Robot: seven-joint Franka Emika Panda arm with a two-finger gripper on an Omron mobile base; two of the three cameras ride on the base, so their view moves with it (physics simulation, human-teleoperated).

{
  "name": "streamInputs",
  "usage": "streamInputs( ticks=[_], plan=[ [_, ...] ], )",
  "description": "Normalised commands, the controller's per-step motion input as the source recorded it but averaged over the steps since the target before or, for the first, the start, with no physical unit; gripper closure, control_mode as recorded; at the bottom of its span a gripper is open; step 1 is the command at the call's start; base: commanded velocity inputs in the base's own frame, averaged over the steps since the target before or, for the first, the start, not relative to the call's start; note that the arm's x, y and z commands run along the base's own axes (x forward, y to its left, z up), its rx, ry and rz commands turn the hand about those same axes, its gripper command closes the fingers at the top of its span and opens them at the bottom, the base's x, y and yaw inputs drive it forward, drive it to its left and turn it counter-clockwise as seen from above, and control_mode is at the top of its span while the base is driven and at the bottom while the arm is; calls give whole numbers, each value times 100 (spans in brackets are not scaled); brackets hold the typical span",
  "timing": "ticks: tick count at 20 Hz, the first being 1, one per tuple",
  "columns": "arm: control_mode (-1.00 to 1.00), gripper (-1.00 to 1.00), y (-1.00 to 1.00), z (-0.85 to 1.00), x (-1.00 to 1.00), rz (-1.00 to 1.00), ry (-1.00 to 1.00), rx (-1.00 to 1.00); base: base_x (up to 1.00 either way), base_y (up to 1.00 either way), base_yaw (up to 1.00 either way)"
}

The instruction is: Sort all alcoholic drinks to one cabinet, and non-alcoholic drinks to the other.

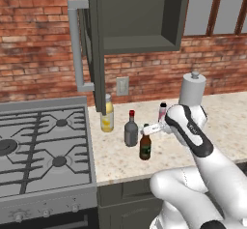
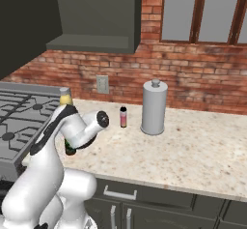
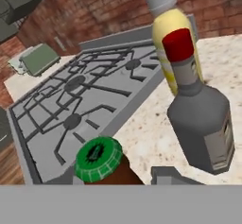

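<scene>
Standing on the pale speckled counter (image 1: 116, 163) in the left base view are four bottles: the tall yellow bottle (image 1: 107, 114) at the door edge of the open dark cabinet (image 1: 137, 18), whose long pale bar handle (image 1: 76, 44) hangs above the stove (image 1: 43, 148); the grey red-capped bottle (image 1: 131, 130) at five o'clock from it; the brown beer bottle (image 1: 145, 146) at four o'clock from the grey one; and the small pink bottle (image 1: 162, 111) at one o'clock from the beer. The gripper (image 1: 149, 129) sits at the beer bottle's neck, but whether its jaws have closed on it I cannot tell. A white cylindrical canister (image 1: 192, 93) stands at the arm's two o'clock.

From the right base view, the arm hides most of the beer bottle (image 2: 70, 148); just the yellow bottle's top (image 2: 65, 96) clears it at twelve o'clock. The pink bottle (image 2: 123, 117) stands at nine o'clock from the canister (image 2: 154, 107), apart from it. The cabinet (image 2: 91, 15) hangs overhead.

Looking along the hand, the beer bottle's green cap (image 3: 98, 159) sits at six o'clock, close to the lens. The grey bottle (image 3: 201, 114) stands at three o'clock, tilted in this rolled view, overlapping the yellow bottle (image 3: 171, 38) behind it. The stove grates (image 3: 80, 109) spread toward nine o'clock.
</scene>
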Motion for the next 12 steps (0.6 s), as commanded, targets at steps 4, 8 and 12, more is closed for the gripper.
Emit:
streamInputs(
  ticks=[4, 8, 12],
  plan=[
    [-100, 100, 0, 36, -67, -15, -14, 0, 0, 0, 0],
    [-100, 100, 1, 64, -62, -13, -12, -1, 0, 0, 0],
    [-100, 100, 3, 97, -61, -10, -12, -4, 0, 0, 0]
  ],
)
